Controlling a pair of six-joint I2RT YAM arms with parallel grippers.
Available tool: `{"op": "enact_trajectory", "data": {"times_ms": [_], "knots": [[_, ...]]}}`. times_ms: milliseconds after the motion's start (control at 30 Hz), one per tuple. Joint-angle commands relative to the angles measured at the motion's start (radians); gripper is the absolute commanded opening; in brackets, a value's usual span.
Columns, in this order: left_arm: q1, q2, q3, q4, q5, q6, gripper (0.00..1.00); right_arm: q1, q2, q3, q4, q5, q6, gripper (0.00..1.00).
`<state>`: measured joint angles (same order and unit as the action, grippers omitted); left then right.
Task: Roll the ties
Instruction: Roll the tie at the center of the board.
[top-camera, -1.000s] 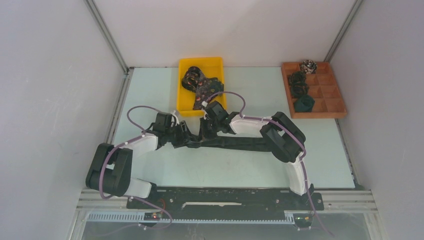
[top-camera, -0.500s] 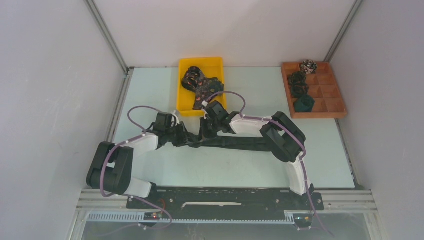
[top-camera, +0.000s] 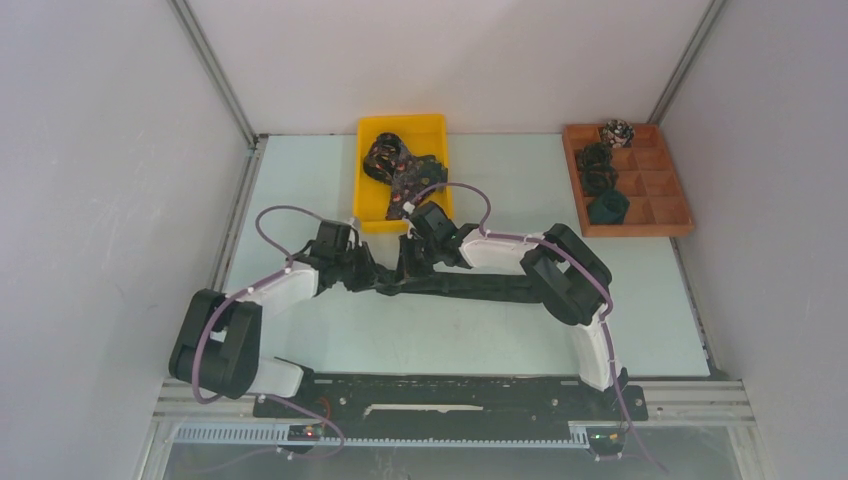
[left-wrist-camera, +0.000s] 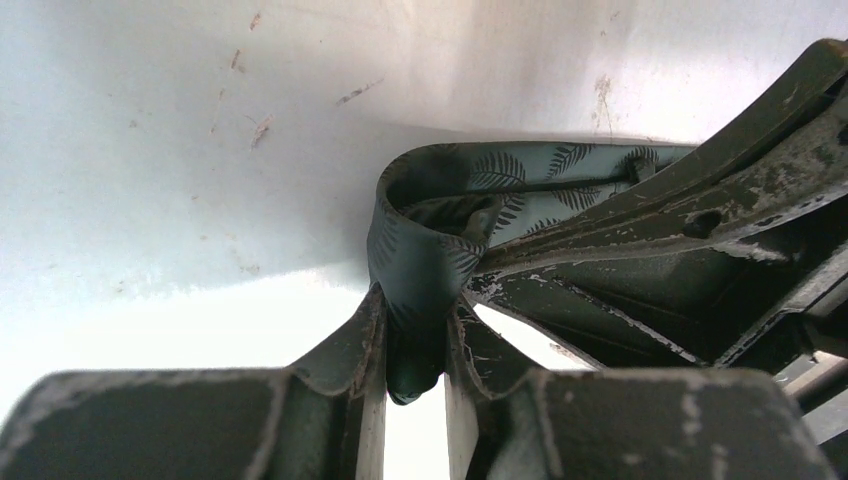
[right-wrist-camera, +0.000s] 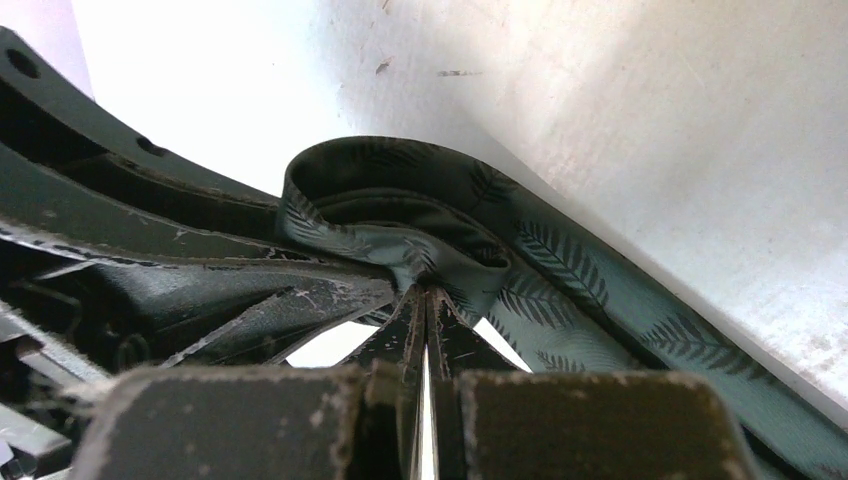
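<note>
Your tie (top-camera: 470, 285) is pinched at its curled left end, mid-table.
Dark green with fern leaves, it lies with its long axis left to right on the table (top-camera: 300, 190), its free length trailing right under the right arm. At the looped end your left gripper (left-wrist-camera: 415, 345) is clamped on a fold, and your right gripper (right-wrist-camera: 425, 300) is closed tight on the fabric just beside it. Farther off, a yellow bin (top-camera: 372, 170) holds loose ties (top-camera: 400, 170). At far right, a wooden tray (top-camera: 680, 215) holds rolled ties (top-camera: 600, 180).
</note>
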<state>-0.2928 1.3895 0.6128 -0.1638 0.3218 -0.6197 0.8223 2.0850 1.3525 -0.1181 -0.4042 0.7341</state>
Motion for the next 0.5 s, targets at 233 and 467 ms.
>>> {"op": "enact_trajectory", "data": {"times_ms": [233, 467], "knots": [[-0.055, -0.057, 0.153, -0.208, -0.220, 0.058, 0.01, -0.003, -0.018, -0.004, 0.064, -0.018, 0.035, 0.00], [-0.083, -0.029, 0.217, -0.263, -0.282, 0.087, 0.01, -0.004, 0.078, 0.059, 0.108, -0.071, 0.079, 0.00]]}}
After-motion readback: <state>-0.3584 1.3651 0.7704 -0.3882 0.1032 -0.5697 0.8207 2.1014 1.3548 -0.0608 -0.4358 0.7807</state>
